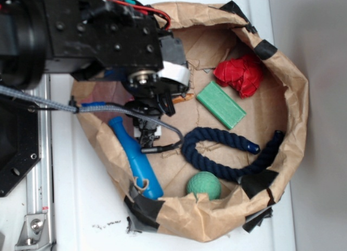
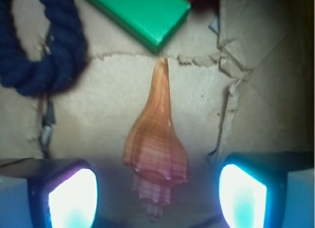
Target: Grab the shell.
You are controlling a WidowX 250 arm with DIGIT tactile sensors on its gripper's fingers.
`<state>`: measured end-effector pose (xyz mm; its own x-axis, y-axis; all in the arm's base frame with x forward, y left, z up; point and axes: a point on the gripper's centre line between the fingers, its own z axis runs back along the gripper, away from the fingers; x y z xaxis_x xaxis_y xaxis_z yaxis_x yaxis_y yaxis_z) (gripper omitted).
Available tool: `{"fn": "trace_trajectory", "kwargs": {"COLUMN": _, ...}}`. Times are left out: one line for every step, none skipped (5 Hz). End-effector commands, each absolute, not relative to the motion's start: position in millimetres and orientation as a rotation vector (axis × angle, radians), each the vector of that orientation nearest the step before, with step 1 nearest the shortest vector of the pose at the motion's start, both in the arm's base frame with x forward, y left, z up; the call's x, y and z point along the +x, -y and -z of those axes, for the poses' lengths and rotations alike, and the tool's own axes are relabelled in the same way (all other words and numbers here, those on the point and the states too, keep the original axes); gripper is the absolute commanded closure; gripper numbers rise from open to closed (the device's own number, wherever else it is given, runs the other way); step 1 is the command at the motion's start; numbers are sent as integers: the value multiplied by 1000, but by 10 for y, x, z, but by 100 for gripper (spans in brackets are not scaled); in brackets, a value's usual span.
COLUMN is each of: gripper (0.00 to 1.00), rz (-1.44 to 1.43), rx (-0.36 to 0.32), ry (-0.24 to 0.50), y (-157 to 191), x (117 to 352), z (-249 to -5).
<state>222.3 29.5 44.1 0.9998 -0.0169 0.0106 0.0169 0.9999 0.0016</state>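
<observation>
The shell [image 2: 156, 139] is tan-orange and ridged. It lies on the brown paper with its thin point toward the green block [image 2: 140, 14]. In the wrist view its bulbous end sits between my two fingers, which stand wide apart, one on each side and not touching it. My gripper [image 2: 157, 188] is open and empty. In the exterior view the gripper [image 1: 162, 102] hangs over the shell. Only the shell's orange tip [image 1: 184, 97] shows beside it.
All this lies in a brown paper basin [image 1: 293, 83] with raised walls. Inside are a blue bottle-shaped toy [image 1: 135, 159], a dark blue rope [image 1: 217, 156], a green ball [image 1: 204, 185], the green block [image 1: 220, 104] and a red cloth [image 1: 241, 73]. The rope [image 2: 44, 55] also lies left of the shell in the wrist view.
</observation>
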Motion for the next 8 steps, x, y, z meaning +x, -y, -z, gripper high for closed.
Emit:
{"fn": "trace_trajectory", "kwargs": {"gripper": 0, "rz": 29, "rx": 3, "ry": 8, "y": -286, "x": 2332, "z": -209}}
{"fn": "trace_trajectory", "kwargs": {"gripper": 0, "rz": 31, "rx": 8, "ry": 11, "y": -245, "x": 2348, "z": -156}}
{"fn": "trace_trajectory", "kwargs": {"gripper": 100, "rz": 21, "rx": 12, "ry": 19, "y": -239, "x": 2361, "z": -111}}
{"fn": "trace_trajectory", "kwargs": {"gripper": 100, "rz": 24, "rx": 27, "ry": 15, "y": -242, "x": 2357, "z": -78}}
{"fn": "trace_trajectory", "kwargs": {"gripper": 100, "rz": 15, "rx": 27, "ry": 44, "y": -253, "x": 2387, "z": -218}}
{"fn": "trace_trajectory", "kwargs": {"gripper": 100, "rz": -12, "rx": -8, "ry": 171, "y": -269, "x": 2523, "z": -722}}
{"fn": "trace_trajectory", "kwargs": {"gripper": 100, "rz": -36, "rx": -22, "ry": 280, "y": -240, "x": 2669, "z": -1236}}
{"fn": "trace_trajectory", "kwargs": {"gripper": 100, "rz": -67, "rx": -25, "ry": 311, "y": -133, "x": 2807, "z": -1713}}
